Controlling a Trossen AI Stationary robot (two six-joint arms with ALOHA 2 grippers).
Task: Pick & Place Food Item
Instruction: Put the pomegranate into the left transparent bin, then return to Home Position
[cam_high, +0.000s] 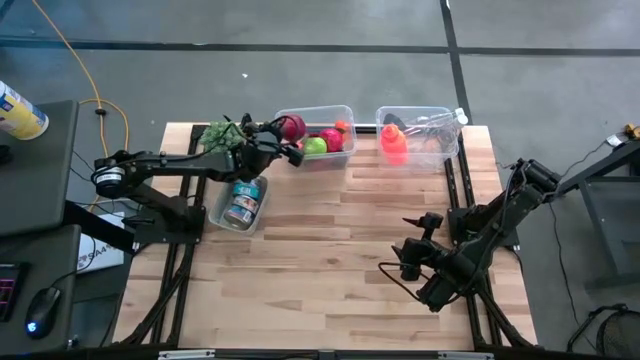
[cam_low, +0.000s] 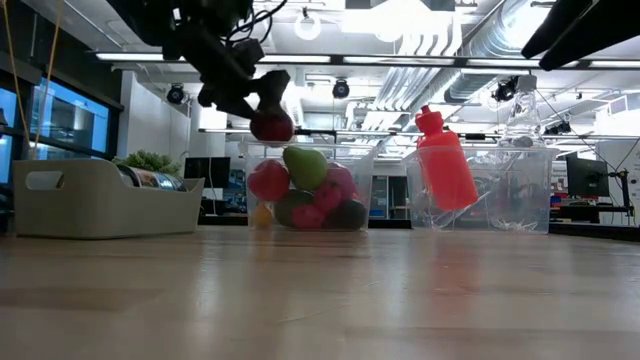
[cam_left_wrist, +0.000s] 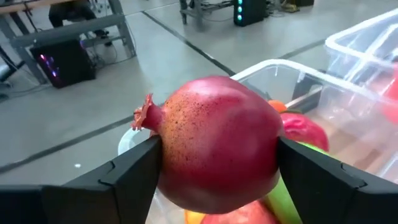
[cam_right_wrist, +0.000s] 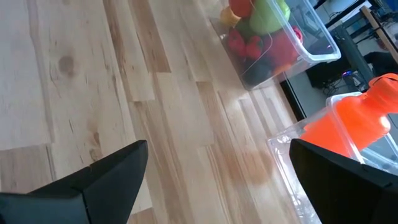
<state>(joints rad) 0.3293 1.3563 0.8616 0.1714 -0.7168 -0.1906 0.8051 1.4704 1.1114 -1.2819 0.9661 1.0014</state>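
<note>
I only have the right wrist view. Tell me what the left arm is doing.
Observer: The left gripper holds a pomegranate between its fingers.
Operator: Give me its position.
Observer: It hangs in the air over the clear fruit bin, above the fruit inside.
Operator: Report on the right arm.
Observer: The right gripper waits open over bare table, holding nothing.
</note>
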